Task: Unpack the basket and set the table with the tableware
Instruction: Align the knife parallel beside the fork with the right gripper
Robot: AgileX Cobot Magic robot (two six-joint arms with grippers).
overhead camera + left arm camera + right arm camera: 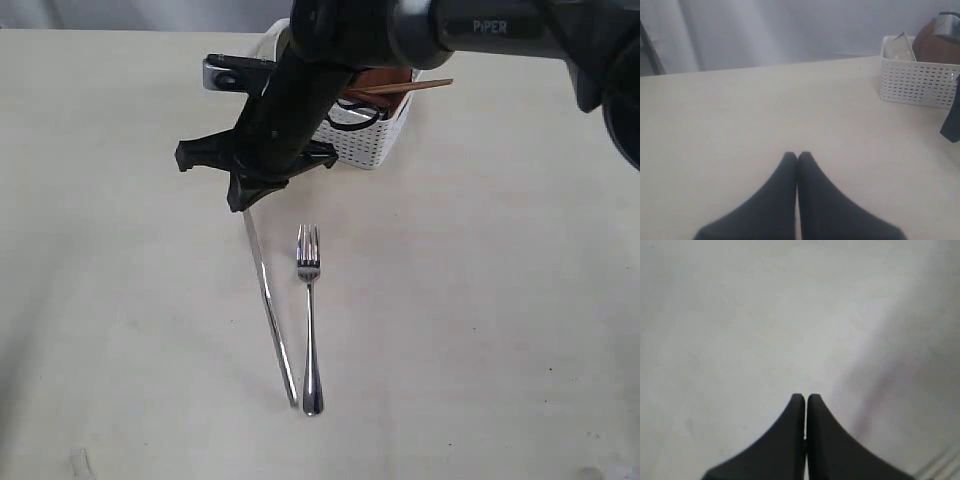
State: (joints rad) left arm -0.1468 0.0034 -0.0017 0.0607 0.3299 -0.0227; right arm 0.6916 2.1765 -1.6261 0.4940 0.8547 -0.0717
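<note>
Basket (375,140), white and perforated, at the far side of the table (500,300), partly unpacked. We see the chopsticks (410,87) jutting over its rim and the brown plate (935,47) standing on edge inside; the other contents are too hidden to name. Knife (270,310) and fork (310,320), the latter flat on the table, are in front of the basket, side by side, closest at their near ends. Right gripper (240,205) is at the knife's far end, jaws pressed together; whether it touches the steel we cannot tell. Left gripper (797,155) is clenched and empty, raised over bare table, well apart from the basket.

Handling, as we judge it: the steel pieces are stiff, smooth and thin, so they may slip in a pinch and offer little to grip when flat; we would take them across the handle. The chopsticks are light and rigid, best seized at their exposed ends. The plate is hard and heavier; its upper rim offers the hold. The basket is light and may shift as pieces are drawn out.

Surface: pale cream, smooth, faintly grained, with ample room around the cutlery. Behind the table we see only a plain grey backdrop (765,30).
</note>
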